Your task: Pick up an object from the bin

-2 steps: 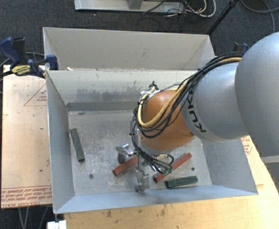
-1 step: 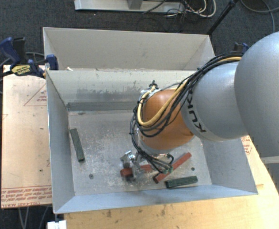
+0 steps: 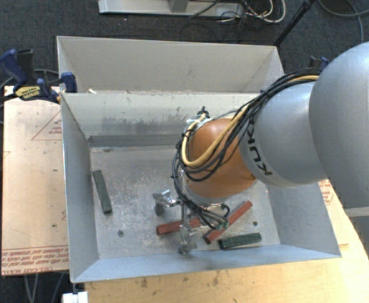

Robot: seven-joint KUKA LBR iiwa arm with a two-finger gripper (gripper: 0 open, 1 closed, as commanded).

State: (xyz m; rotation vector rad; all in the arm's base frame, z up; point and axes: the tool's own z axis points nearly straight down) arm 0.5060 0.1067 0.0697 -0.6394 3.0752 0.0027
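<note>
Tool [image 3: 185, 238] sat low at the front middle of the grey metal bin [image 3: 77, 188], over a flat red-brown stick [image 3: 169, 229], spread or pressed together could not be told, second red stick [image 3: 234, 214] and dark green bar [image 3: 241, 239] just beside, toward the view's right, grey-green bar [image 3: 101, 192] well apart at the view's left.

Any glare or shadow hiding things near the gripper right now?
Camera view: no strong glare on the bin floor; the arm's orange cover throws a soft shadow over the red sticks beside the gripper; the dark green bar and the grey bar at left lie in even light.
</note>
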